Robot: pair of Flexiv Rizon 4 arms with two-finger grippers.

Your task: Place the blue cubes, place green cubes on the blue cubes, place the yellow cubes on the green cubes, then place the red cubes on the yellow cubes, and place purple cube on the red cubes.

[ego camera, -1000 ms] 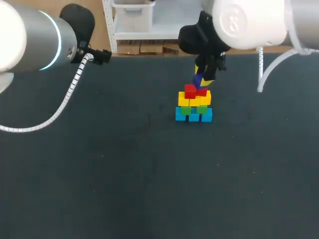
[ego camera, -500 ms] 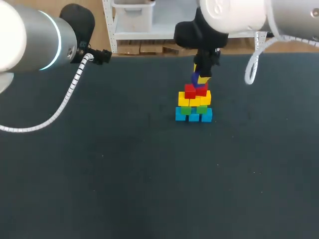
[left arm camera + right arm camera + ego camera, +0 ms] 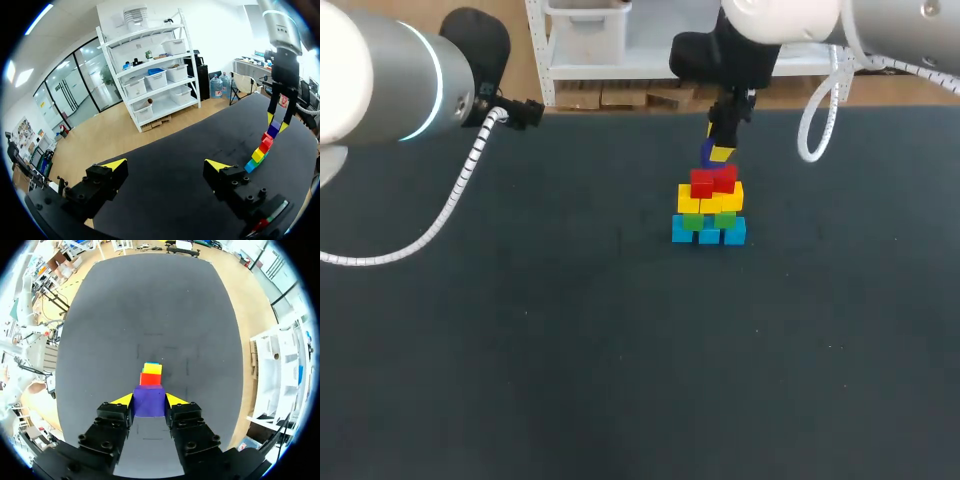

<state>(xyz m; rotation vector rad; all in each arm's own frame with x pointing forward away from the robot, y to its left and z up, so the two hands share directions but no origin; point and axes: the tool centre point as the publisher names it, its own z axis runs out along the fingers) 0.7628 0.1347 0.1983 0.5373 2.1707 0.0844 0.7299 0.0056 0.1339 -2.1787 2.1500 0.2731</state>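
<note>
Head view: the stack [image 3: 709, 205] stands on the dark table [image 3: 570, 350] near its far edge, a little right of the middle. It has blue cubes [image 3: 709, 232] in a row at the bottom, then green cubes [image 3: 708, 220], yellow cubes [image 3: 712, 202] and red cubes [image 3: 712, 181], and the red layer is narrower than the one below. The right arm [image 3: 790, 30] comes over the far edge and ends just above the red cubes. From here the purple cube [image 3: 706, 151] is only a small patch beside a yellow tip.
Right wrist view: this view looks straight down, so the purple cube hides most of the stack. Only the edges of the red, yellow and blue cubes show ahead of it.
Left wrist view: seen from the side, the stack is a stepped column well ahead, with the purple cube just above it. I cannot tell whether it touches the red cubes.
Right end effector [image 3: 149, 400]: gripping the purple cube, one finger on each side face.
Left end effector [image 3: 165, 165]: fingers spread wide with nothing between them, over the table and well apart from the stack.
Shapes and surfaces: the cubes are plain and matte, with sharp edges. The fingers are black blocks with screws and yellow wedge tips. The table surface is dull and even. The left arm [image 3: 380, 70] is smooth grey and carries a white coiled cable [image 3: 460, 190].
</note>
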